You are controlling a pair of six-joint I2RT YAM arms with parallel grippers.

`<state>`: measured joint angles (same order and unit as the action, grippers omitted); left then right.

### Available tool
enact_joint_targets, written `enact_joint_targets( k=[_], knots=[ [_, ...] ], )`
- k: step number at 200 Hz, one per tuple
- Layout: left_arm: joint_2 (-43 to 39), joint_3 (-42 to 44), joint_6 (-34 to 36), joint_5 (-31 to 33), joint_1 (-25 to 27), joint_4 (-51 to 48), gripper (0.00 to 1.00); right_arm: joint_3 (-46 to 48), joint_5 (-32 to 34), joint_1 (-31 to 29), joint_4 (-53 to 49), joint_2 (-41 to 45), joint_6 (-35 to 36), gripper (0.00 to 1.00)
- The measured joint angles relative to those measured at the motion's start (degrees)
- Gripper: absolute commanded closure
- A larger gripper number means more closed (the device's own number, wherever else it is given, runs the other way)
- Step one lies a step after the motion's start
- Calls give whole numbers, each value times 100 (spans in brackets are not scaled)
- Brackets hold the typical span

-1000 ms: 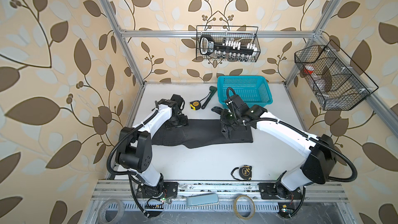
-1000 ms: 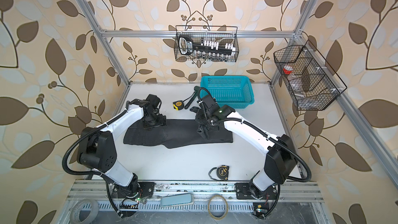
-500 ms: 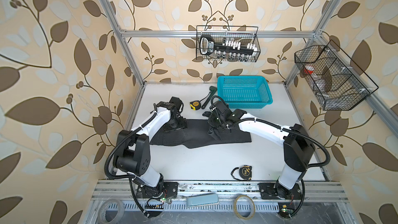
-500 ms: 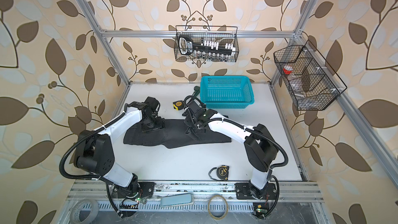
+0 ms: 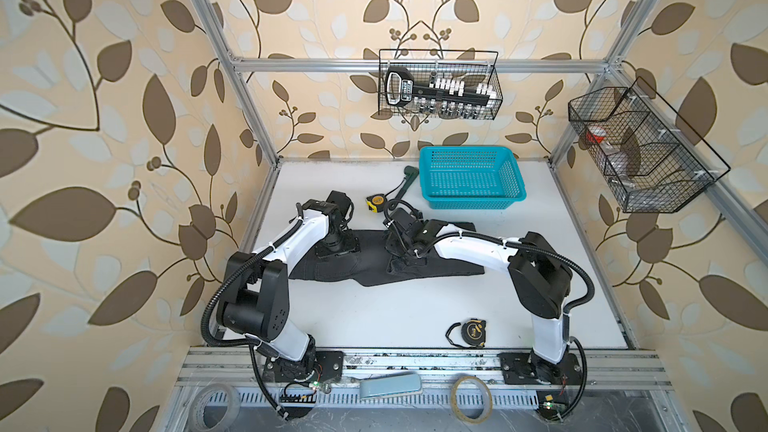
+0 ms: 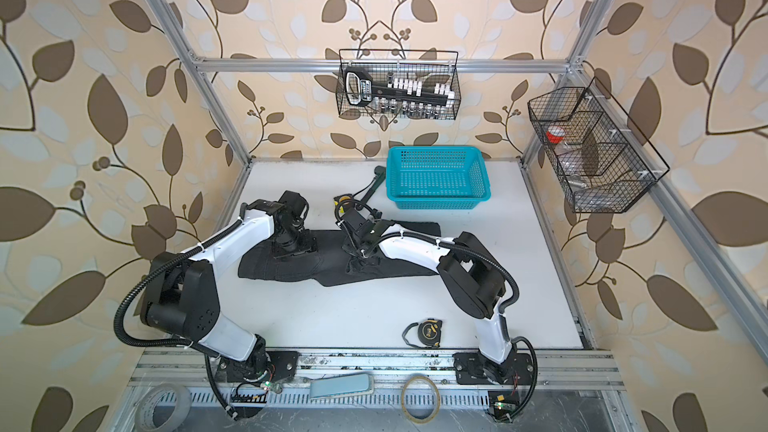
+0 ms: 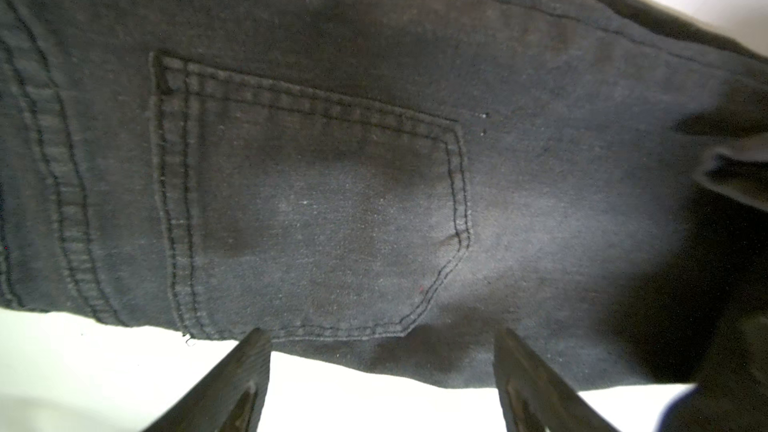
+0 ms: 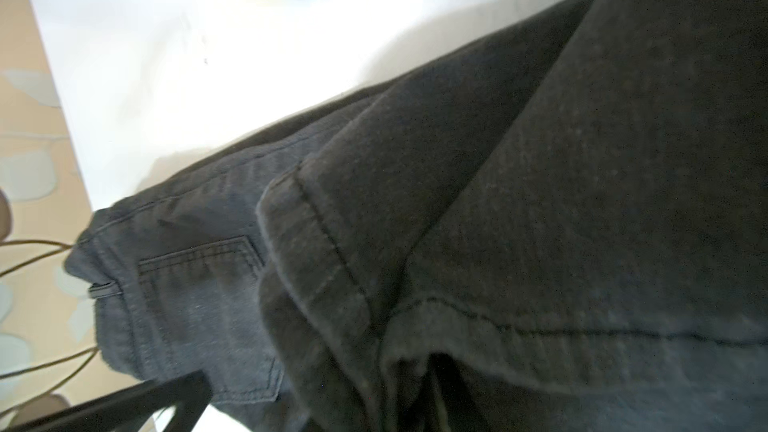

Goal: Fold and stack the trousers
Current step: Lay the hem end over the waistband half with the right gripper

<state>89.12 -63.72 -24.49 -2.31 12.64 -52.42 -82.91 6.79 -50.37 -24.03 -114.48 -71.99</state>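
The left fingers [image 7: 239, 380] stand spread wide, their tips at the edge of the trousers [image 7: 540, 184] on either side of the lower border of a stitched back pocket [image 7: 316, 201]. The white desk [image 7: 104, 367] shows between them. I cannot tell whether the tips touch the cloth.

Only one of the right fingers [image 8: 145, 398] shows in the right wrist view, as a dark bar beside the pocket end of the garment. A turned-back leg hem [image 8: 324, 268] covers where the other would be, so I cannot tell whether they are spread or pinching denim. In both top views that arm's wrist sits low over a bunched ridge of cloth [image 5: 399, 270] at the garment's middle.

The trousers [image 5: 345, 270] lie lengthwise across the middle of the desk [image 5: 395, 309], waistband end under the left arm and leg end under the right arm. A turquoise basket [image 5: 473, 201] stands at the back, near the far leg corner but apart from it. A yellow tape measure [image 5: 376, 203] lies just beyond the cloth. A second tape measure [image 5: 471, 330] lies by the front edge, well apart.
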Motion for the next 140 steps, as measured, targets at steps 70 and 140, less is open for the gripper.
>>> enact_joint_targets(
  k=[70, 140],
  knots=[
    [-63, 9, -2, 103, 0, -7, 15, -778, -439, -140, 98, -389, 525, 49],
    [-173, 9, -125, -208, 0, -9, 15, 116, -533, 415, -511, 1300, 1751, 44]
  ],
)
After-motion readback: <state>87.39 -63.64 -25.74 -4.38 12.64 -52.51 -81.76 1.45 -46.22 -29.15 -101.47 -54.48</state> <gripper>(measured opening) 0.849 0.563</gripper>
